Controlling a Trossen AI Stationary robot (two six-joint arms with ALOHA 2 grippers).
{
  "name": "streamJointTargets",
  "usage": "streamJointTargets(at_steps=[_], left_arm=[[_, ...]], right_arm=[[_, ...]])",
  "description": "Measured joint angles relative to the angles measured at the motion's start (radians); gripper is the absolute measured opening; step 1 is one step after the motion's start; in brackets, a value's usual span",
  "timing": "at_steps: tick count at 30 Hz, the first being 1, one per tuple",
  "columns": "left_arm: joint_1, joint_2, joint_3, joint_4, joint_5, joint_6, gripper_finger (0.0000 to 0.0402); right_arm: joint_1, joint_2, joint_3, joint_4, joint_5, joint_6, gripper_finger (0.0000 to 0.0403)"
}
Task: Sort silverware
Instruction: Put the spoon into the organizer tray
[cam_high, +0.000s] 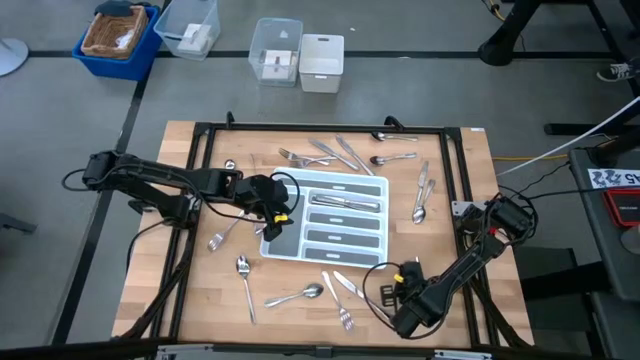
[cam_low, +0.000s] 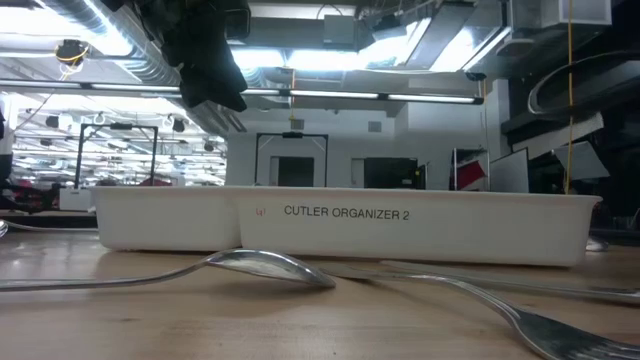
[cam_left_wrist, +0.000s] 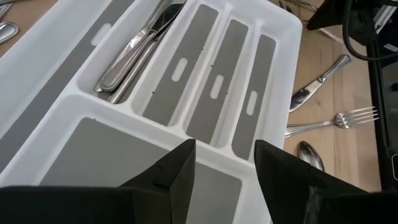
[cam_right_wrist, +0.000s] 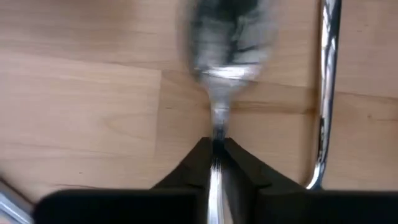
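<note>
**Sorting barely begun – right gripper pinching a spoon**

Tray (cam_high: 372, 187) sits mid-table, white w/ grey slots. Only one slot has anything in it: a few pieces (cam_high: 342, 202) lying lengthwise in the second long slot from the far edge; left wrist view shows them as knives (cam_left_wrist: 134, 48). Other slots look bare. So most of the job is left, as far as can be judged.

Silverware still loose on the wood, all round the tray:
- far side: cluster of forks/knives (cam_high: 330, 152) + a spoon (cam_high: 392, 158)
- right of tray: two spoons (cam_high: 422, 195)
- near side: spoon (cam_high: 297, 296), fork (cam_high: 341, 309), knife (cam_high: 347, 285)
- left/near-left: fork (cam_high: 224, 234), spoon (cam_high: 244, 284), small spoon (cam_high: 229, 165) by the frame

Right gripper (cam_right_wrist: 216, 148) is low at the near-right of the table, fingers clenched on the neck of a spoon (cam_right_wrist: 229, 37) that lies flat on the wood; another handle (cam_right_wrist: 326, 87) lies just beside it. Spoon isn't lifted yet, by the look of it.

Left gripper (cam_left_wrist: 225, 168) hovers over the left end of the tray, fingers spread, nothing between them.

Next, prob.: lift the spoon, carry it to an unused slot. Roughly a dozen+ pieces to go.
</note>
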Motion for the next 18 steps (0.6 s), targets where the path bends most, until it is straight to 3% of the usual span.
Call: streamJointTargets(at_steps=[3,18], left_arm=[[0.000,0.000,0.000,0.000,0.000,0.000,0.0155],[0.000,0.000,0.000,0.000,0.000,0.003,0.0155]], right_arm=[[0.000,0.000,0.000,0.000,0.011,-0.021,0.0011],[0.000,-0.123,0.031,-0.032,0.028,-0.077,0.0006]])
